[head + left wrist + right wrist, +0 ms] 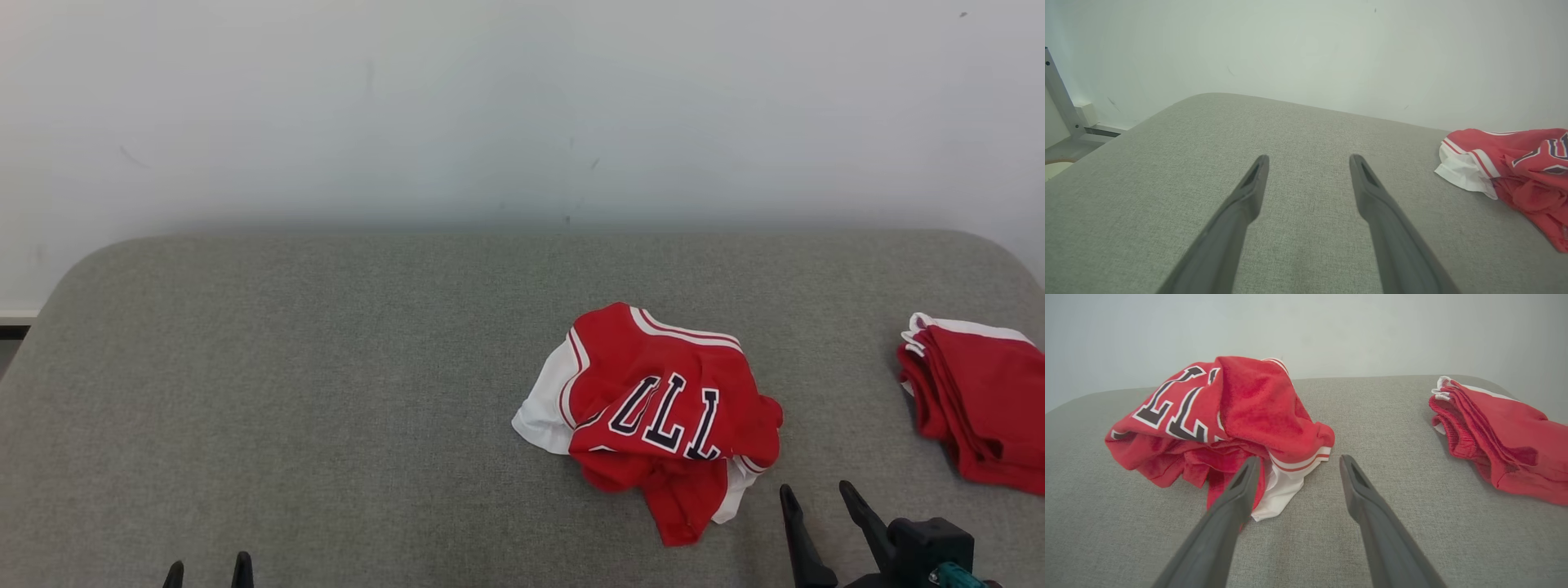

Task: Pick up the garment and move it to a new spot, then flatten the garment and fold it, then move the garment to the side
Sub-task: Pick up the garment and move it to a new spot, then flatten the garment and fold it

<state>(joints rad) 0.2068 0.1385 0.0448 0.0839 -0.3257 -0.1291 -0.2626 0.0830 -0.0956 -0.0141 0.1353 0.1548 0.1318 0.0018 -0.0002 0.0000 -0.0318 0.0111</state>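
Note:
A crumpled red garment [661,408] with white trim and dark block letters lies in a heap on the grey table, right of centre. It also shows at the right edge of the left wrist view, the garment [1519,167], and up close in the right wrist view, the garment [1220,420]. My right gripper [816,488] stands open just off the heap's near right corner, nothing between its fingers; seen along its own fingers, the right gripper [1297,459] has its left fingertip at the white hem. My left gripper [208,565] is open at the lower left, far from the cloth, and the left gripper [1308,157] hangs over bare table.
A stack of folded red garments [976,400] lies at the table's right edge, also the stack [1498,437]. The grey padded table [326,392] has rounded far corners and backs onto a white wall. A metal frame leg [1059,98] stands beyond the left end.

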